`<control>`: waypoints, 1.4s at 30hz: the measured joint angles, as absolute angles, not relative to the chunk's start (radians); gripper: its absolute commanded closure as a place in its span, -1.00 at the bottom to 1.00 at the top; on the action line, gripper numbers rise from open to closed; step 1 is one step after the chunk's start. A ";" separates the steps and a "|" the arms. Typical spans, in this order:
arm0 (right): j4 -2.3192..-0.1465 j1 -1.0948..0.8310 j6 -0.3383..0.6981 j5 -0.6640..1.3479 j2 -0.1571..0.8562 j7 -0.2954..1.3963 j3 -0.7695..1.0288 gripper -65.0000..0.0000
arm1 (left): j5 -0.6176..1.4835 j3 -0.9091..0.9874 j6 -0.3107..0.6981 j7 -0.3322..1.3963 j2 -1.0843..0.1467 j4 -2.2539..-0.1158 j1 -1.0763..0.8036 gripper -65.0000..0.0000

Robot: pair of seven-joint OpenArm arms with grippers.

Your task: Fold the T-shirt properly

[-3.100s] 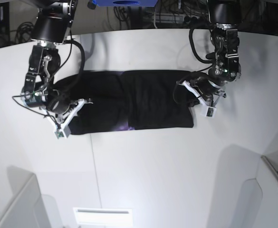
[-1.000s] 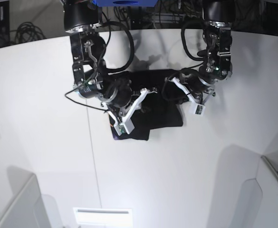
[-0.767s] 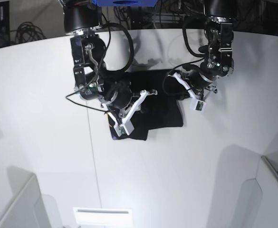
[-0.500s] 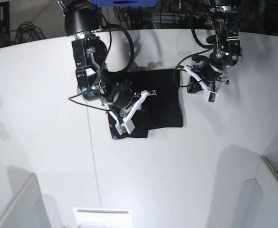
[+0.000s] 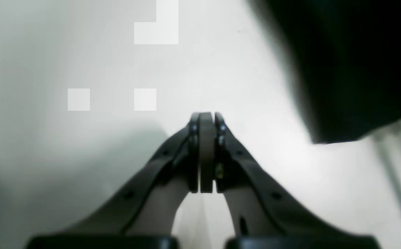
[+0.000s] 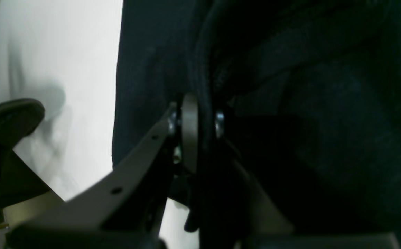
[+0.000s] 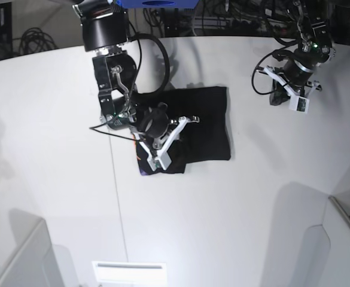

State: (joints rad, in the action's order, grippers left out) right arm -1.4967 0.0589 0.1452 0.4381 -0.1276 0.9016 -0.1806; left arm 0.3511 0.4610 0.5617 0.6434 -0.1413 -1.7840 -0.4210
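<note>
Your left claw (image 7: 292, 95) has pulled well clear of the T-shirt (image 7: 207, 122) and is pinched closed on nothing. Your right claw (image 7: 173, 133) stays clamped on a dark fold, the shirt bunched around it on the table (image 7: 55, 149); fold nearly finished.

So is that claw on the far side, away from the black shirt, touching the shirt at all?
Apart. In the base view the left gripper hangs over bare table, well clear of the T-shirt. The left wrist view shows its jaws shut on nothing, with the cloth off to one side.
</note>
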 measured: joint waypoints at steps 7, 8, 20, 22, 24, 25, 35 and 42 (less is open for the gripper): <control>-1.502 0.057 0.141 0.438 -0.125 0.908 -0.266 1.00 | 0.348 0.505 0.570 0.646 -0.142 -1.783 -0.424 1.00; -1.502 0.057 0.140 0.439 -0.128 0.907 -0.274 1.00 | 0.348 0.505 0.570 0.646 -0.141 -1.783 -0.423 1.00; -1.498 0.071 0.060 0.443 -0.127 0.900 -0.274 1.00 | 0.348 0.503 0.570 0.646 -0.141 -1.782 -0.421 1.00; -1.498 0.072 0.059 0.443 -0.127 0.901 -0.274 1.00 | 0.348 0.503 0.570 0.646 -0.141 -1.782 -0.421 1.00; -1.498 0.072 0.060 0.443 -0.127 0.905 -0.274 1.00 | 0.348 0.503 0.570 0.646 -0.141 -1.782 -0.422 1.00; -1.498 0.072 0.060 0.443 -0.127 0.905 -0.274 1.00 | 0.348 0.503 0.570 0.646 -0.141 -1.782 -0.422 1.00; -1.500 0.068 0.059 0.445 -0.127 0.906 -0.274 -0.19 | 0.581 0.654 0.570 0.723 -0.148 -1.781 -0.448 1.00; -1.503 0.072 0.048 0.442 -0.125 0.901 -0.339 -0.20 | 0.634 0.811 0.570 0.799 -0.187 -1.781 -0.446 1.00</control>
State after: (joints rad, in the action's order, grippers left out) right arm -1.5028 0.0719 0.0483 0.4416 -0.1246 0.9012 -0.3393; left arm 0.6342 0.8108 0.5701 0.7990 -0.1875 -1.7809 -0.4458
